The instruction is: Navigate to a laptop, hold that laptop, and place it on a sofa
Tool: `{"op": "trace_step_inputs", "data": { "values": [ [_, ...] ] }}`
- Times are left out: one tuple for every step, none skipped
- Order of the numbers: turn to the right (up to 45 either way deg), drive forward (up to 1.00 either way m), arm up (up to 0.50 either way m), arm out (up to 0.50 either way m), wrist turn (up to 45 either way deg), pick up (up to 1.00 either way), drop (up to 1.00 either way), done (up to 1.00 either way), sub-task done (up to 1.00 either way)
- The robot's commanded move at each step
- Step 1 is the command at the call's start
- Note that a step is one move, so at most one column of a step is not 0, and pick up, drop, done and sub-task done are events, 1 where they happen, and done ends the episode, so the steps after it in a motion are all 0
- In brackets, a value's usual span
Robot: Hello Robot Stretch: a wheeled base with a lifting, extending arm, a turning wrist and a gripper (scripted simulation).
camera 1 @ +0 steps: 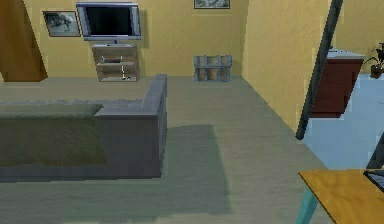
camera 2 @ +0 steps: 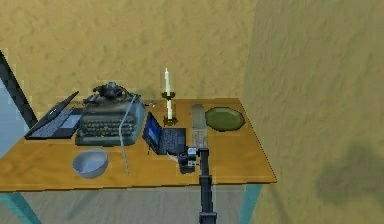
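Arm side view: hand (camera 2: 158, 138) is extended over table (camera 2: 250, 160), presumably for laptop (camera 2: 55, 120) at ten o'clock; load cannot be determined.

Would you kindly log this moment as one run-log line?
laptop: on wooden table | gripper: near typewriter, load unclear | sofa: grey, forward view's left

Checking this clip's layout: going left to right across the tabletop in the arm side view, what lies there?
Open laptop → typewriter → white candle in its holder → green plate.
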Motion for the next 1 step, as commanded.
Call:
{"op": "trace_step_inputs", "data": {
  "values": [
    [0.0,0.00,0.10,0.00,0.0,0.00,0.00,0.00,0.00]
  ]
}}
